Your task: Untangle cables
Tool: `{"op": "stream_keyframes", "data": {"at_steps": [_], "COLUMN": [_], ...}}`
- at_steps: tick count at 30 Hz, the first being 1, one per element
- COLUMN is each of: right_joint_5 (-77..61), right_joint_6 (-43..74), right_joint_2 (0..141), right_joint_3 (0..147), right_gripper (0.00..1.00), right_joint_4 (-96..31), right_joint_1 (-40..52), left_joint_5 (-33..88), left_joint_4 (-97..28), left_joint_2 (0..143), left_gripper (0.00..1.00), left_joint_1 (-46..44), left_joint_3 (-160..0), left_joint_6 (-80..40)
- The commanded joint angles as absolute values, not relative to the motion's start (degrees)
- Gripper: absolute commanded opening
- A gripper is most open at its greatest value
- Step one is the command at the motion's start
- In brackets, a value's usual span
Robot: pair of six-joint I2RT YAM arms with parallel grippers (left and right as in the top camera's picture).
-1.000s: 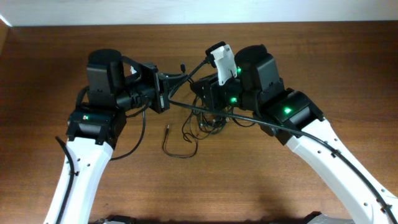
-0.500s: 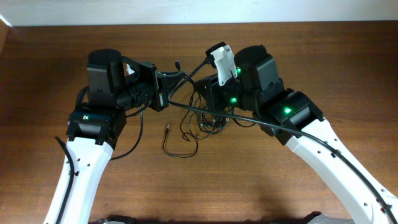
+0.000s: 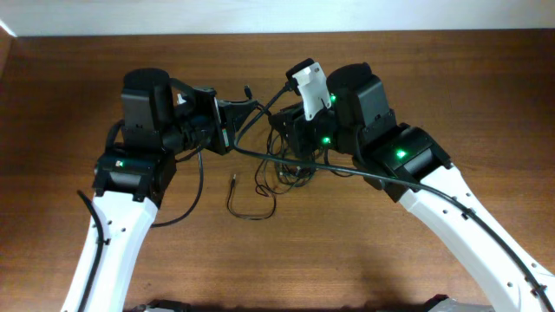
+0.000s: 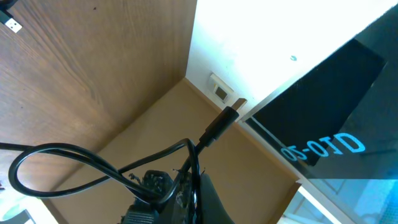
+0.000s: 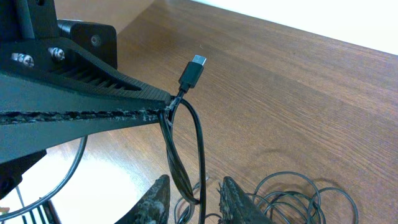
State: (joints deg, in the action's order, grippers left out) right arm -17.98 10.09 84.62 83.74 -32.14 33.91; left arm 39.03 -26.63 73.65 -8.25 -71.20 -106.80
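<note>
The cables [image 3: 279, 171] lie as a loose tangle of thin black loops on the wooden table, with one free plug end [image 3: 234, 181] at the front left. My left gripper [image 3: 238, 110] is shut on one cord near its plug [image 3: 247, 88] and holds it above the table. In the left wrist view the left gripper [image 4: 194, 183] pinches that cord below the plug [image 4: 222, 122]. In the right wrist view my right gripper [image 5: 196, 194] is open, with two strands of the held cord [image 5: 180, 155] hanging between its fingertips. More coils [image 5: 292, 190] lie on the right.
The thick black arm cable [image 3: 364, 171] of the right arm runs across the tangle. The brown table [image 3: 451, 78] ends at a white wall along the back. The left gripper's long fingers [image 5: 93, 109] reach across the right wrist view.
My left gripper has stayed almost in place with the cord, and the plug end barely moved. The tangle on the table barely changed.
</note>
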Motion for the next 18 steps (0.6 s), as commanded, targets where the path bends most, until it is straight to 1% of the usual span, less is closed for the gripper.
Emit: {"op": "stream_keyframes", "data": {"at_steps": [1,8,9,11,12,15,17,18], "right_joint_5": [-17.3,-17.2,-16.7,-14.2,-13.1,-12.8,-12.8,-12.8], "right_joint_6": [9.2,8.5,7.8,7.9,7.9,7.9,7.9,7.9], "right_joint_2": [84.7,84.7,84.7,84.7,84.7,84.7,84.7,84.7], "right_joint_3": [84.0,84.0,84.0,84.0,84.0,84.0,84.0,84.0], "right_gripper": [0.28,0.29,0.31,0.31,0.27,0.11,0.05,0.04], "right_joint_4": [-32.2,-31.9,-31.9,-31.9,-31.9,-31.9,-31.9,-31.9], "right_joint_1": [34.1,35.7,36.1,36.4,36.4,36.4,36.4,36.4], "left_joint_5": [40.2,41.1,41.1,41.1,41.2,41.1,41.1,41.1], "left_joint_4": [-26.7,-26.7,-26.7,-26.7,-26.7,-26.7,-26.7,-26.7], "left_joint_2": [73.4,73.4,73.4,73.4,73.4,73.4,73.4,73.4], "left_gripper": [0.0,0.0,0.0,0.0,0.0,0.0,0.0,0.0], "left_joint_1": [-8.5,-8.5,-8.5,-8.5,-8.5,-8.5,-8.5,-8.5], "left_joint_3": [-72.1,-72.1,-72.1,-72.1,-72.1,-72.1,-72.1,-72.1], "left_joint_6": [-108.3,-108.7,-108.7,-108.7,-108.7,-108.7,-108.7,-108.7]}}
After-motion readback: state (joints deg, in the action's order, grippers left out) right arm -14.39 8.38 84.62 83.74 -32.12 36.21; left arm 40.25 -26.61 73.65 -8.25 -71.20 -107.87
